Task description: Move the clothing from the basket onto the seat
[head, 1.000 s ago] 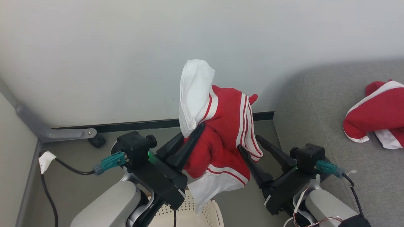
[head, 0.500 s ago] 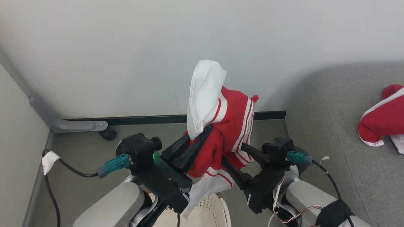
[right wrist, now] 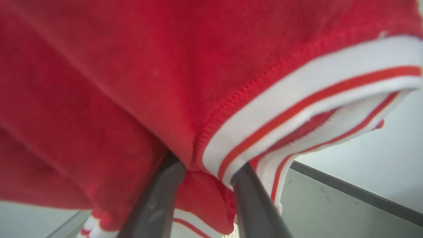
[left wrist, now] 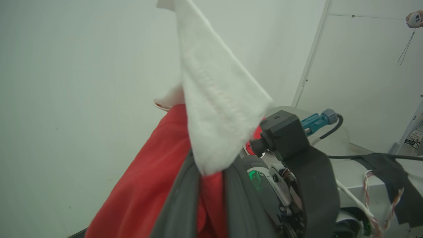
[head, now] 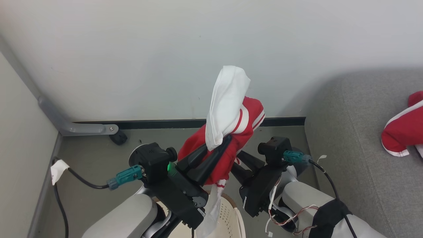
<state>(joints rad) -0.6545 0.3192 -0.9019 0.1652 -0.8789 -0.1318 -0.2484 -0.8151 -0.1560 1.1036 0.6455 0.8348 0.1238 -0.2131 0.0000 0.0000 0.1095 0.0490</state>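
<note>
My left gripper (head: 218, 142) is shut on the clothing (head: 246, 114), a red garment with white trim and a white flap standing up above the fingers. It hangs in the air above the cream basket (head: 231, 211), whose perforated rim shows at the bottom. In the left wrist view the left gripper (left wrist: 211, 172) pinches red and white cloth (left wrist: 148, 185). My right gripper (head: 239, 162) reaches into the garment's lower folds from the right. In the right wrist view the right gripper (right wrist: 206, 165) has red cloth (right wrist: 132, 82) between its fingers, with the tips buried. The grey seat (head: 357, 138) is at the right.
A second red and white garment (head: 400, 130) lies on the seat at the right edge. A pale wall with black skirting (head: 158, 124) stands close ahead. A grey metal leg with a caster (head: 114, 135) is on the floor at left, and a black cable hangs from my left gripper.
The camera has shifted. My right gripper has moved left into the hanging garment and its fingers have drawn closer together. My left gripper keeps its hold, and the cloth now hangs narrower.
</note>
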